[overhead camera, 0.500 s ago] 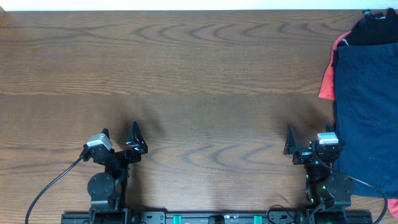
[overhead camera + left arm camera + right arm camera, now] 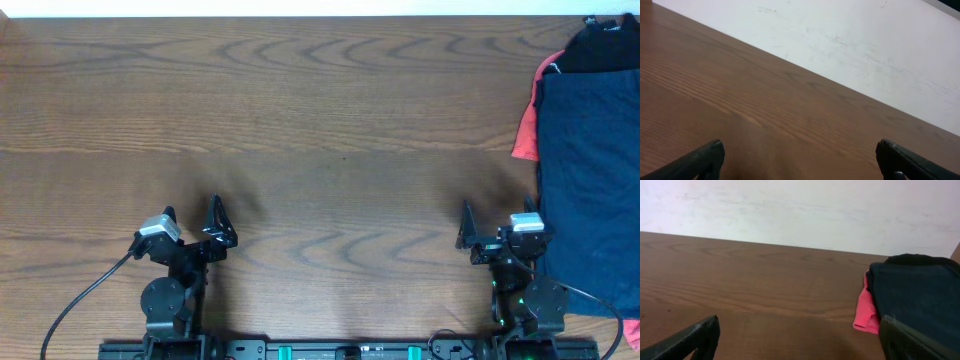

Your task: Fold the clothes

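Both arms rest at the near edge of the table, left gripper and right gripper spread wide and empty, unmoved since half a second ago; the clothes lie heaped at the right edge toward the far corner, untouched, so folding appears not yet begun.

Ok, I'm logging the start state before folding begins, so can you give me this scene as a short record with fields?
table: brown wood
clothes: pile at the right edge
navy piece: on top, lying fairly flat
underneath: coral piece showing at the left, black piece at the far end
left gripper: open, empty
right gripper: open, empty, just left of the navy piece
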